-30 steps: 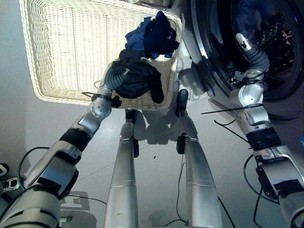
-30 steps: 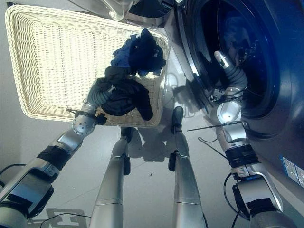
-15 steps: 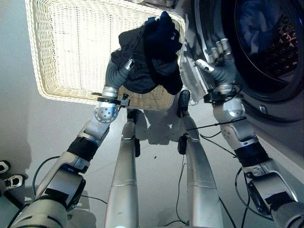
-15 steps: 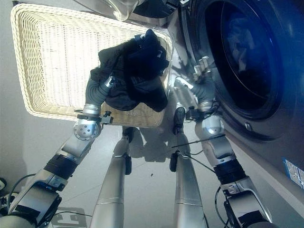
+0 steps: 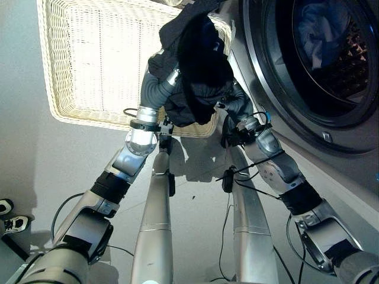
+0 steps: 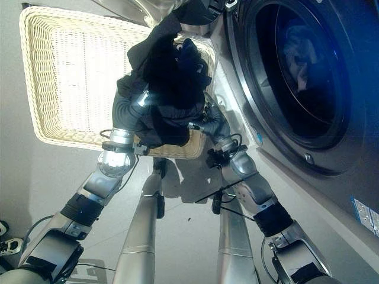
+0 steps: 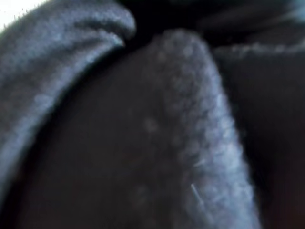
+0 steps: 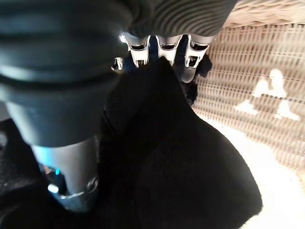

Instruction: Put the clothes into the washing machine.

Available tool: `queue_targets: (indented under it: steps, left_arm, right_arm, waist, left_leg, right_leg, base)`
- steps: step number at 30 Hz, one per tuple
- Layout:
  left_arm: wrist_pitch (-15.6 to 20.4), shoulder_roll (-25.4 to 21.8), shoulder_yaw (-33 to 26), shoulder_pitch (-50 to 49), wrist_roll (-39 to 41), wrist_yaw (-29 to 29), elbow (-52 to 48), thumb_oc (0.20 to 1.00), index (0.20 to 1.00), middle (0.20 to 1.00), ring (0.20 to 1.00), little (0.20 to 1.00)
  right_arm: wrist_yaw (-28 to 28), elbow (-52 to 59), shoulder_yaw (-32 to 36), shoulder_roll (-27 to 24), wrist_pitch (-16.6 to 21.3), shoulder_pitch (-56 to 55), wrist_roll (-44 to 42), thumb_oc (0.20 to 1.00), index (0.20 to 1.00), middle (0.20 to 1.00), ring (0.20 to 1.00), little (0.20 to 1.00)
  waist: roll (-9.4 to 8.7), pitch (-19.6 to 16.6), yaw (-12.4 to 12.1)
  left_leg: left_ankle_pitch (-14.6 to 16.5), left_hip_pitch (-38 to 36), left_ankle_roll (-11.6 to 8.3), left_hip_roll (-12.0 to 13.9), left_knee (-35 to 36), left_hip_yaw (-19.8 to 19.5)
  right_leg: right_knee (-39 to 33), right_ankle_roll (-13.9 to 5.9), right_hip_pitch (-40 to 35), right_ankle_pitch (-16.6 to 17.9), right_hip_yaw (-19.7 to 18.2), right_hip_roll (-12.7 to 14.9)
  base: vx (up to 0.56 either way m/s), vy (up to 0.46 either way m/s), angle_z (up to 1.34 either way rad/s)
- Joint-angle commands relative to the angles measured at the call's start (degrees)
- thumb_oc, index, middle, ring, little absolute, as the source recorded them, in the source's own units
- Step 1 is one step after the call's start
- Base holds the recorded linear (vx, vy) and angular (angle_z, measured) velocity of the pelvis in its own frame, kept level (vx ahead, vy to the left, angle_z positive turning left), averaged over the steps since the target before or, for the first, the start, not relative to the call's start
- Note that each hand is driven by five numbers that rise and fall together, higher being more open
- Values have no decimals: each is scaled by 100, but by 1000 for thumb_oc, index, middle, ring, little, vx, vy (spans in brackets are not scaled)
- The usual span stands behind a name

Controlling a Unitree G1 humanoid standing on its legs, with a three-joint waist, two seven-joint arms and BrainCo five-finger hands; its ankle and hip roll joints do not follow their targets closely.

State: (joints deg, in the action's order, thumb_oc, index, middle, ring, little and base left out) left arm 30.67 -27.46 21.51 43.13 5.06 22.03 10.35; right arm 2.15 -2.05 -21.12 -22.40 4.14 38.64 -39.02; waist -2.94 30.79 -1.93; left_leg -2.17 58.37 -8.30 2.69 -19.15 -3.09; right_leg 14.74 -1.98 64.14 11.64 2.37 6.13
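Since a second ago the left hand has lifted one dark, soft bundle of clothes (image 5: 198, 71) above the woven wicker basket (image 5: 89, 59). Left hand (image 5: 172, 74) is buried in cloth, its grip untellable. Right hand (image 8: 162, 50) has fingers (image 8: 193, 64) pressed into the bundle, grip unclear, beside one round washing machine (image 5: 320, 65) door opening.

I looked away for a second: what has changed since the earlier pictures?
The left hand has lifted the dark clothes out of the basket toward the washing machine. The right hand left the drum and came under the bundle. The basket and the laundry in the drum stayed put.
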Motion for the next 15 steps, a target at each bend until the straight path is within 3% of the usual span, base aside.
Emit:
queue_targets:
  steps: [1, 9, 10, 15]
  left_arm:
    - [436, 249, 10, 195, -460, 8, -538, 200, 200, 200, 200, 200]
    - [462, 351, 89, 223, -319, -172, -608, 200, 200, 200, 200, 200]
    - [448, 368, 121, 233, -300, -270, -645, 200, 200, 200, 200, 200]
    - [335, 452, 242, 260, -171, -470, -667, 200, 200, 200, 200, 200]
  right_arm:
    - [-249, 680, -303, 82, -38, 24, -136, 1000, 1000, 1000, 1000, 1000]
    - [-331, 743, -455, 122, -174, 113, -161, 1000, 1000, 1000, 1000, 1000]
    - [-352, 765, -474, 141, -164, 135, -168, 200, 200, 200, 200, 200]
    - [-295, 784, -521, 210, -26, 175, -173, 200, 200, 200, 200, 200]
  waist:
    - [401, -99, 64]
    - [405, -99, 43]
    - [408, -99, 33]
    - [399, -99, 32]
  left_leg:
    - [-509, -149, 588, -731, 603, 70]
    - [-523, -114, 590, -750, 567, 57]
    - [-522, -102, 588, -760, 551, 47]
    - [-524, -90, 587, -777, 528, 36]
  right_leg:
    - [469, -499, -263, -435, 769, -366]
    - [487, -501, -232, -416, 782, -358]
    - [496, -505, -222, -414, 790, -351]
    - [508, -512, -210, -400, 798, -352]
  base:
    - [0, 0, 0]
    - [0, 0, 0]
    - [0, 0, 0]
    - [0, 0, 0]
